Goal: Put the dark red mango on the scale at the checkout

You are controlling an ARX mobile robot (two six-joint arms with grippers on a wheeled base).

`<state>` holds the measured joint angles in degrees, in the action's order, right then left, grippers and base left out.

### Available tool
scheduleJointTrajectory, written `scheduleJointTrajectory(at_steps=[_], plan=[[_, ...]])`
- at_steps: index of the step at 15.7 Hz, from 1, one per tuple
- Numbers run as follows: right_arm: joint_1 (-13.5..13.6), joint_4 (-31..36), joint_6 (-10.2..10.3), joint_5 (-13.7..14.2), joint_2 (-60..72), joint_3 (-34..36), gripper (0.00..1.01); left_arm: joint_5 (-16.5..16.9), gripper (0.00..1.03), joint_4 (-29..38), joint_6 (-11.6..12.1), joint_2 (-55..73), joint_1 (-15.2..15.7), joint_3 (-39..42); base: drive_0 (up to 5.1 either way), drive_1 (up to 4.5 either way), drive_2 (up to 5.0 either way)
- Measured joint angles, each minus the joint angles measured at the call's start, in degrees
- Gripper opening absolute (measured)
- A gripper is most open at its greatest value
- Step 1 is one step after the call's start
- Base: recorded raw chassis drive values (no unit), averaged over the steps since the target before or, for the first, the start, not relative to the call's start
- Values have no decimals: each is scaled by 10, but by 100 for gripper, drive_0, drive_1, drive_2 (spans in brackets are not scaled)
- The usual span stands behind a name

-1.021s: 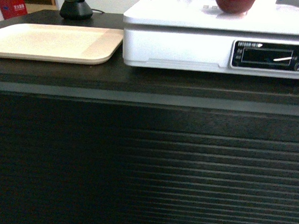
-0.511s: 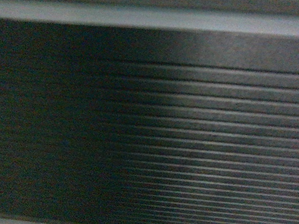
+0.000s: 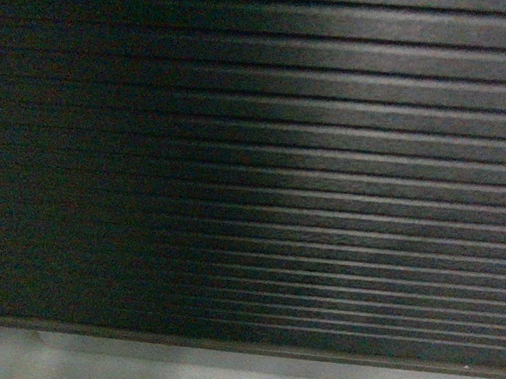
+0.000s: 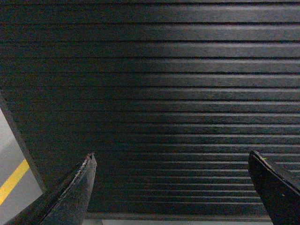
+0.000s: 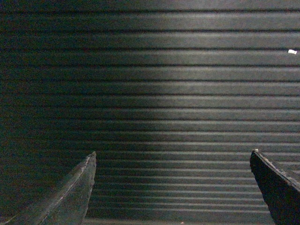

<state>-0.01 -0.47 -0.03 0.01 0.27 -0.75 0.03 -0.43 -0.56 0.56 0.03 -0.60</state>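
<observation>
**Ribbed front panel fills all three views**

We face the checkout [image 3: 255, 155] head-on, and from the head camera we see only its dark brown-black front panel: a run of horizontal ribs from the top edge of the view almost to the bottom. The right half of the panel catches more light than the left, which falls into shadow. Along the bottom runs a strip of pale grey floor [image 3: 225, 372], meeting the base of the panel at a slightly tilted line.

From the left wrist camera we see the same ribbed panel, with its left vertical edge slanting down the lower left corner. Beyond that edge lies grey floor crossed by a yellow line [image 4: 11, 180]. From the right wrist camera the panel covers the whole view, and a small white speck [image 5: 292, 51] sits on one rib near the upper right.

Both arms point straight at the panel. The left gripper [image 4: 171, 187] has its dark fingers [image 4: 77, 192] spread wide apart, with nothing between them. The right gripper [image 5: 172, 187] stands the same way, its fingers [image 5: 75, 192] wide apart and holding nothing.

We cannot see the worktop, the dark red mango or the scale in any view, so we cannot tell where the mango lies.
</observation>
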Motion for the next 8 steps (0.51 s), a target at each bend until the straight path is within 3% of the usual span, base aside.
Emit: scheduleJointTrajectory(at_steps=[8], plan=[[0,2,0,0,0,0,98,-1,98,1,0,0,0,0,0,0,0]])
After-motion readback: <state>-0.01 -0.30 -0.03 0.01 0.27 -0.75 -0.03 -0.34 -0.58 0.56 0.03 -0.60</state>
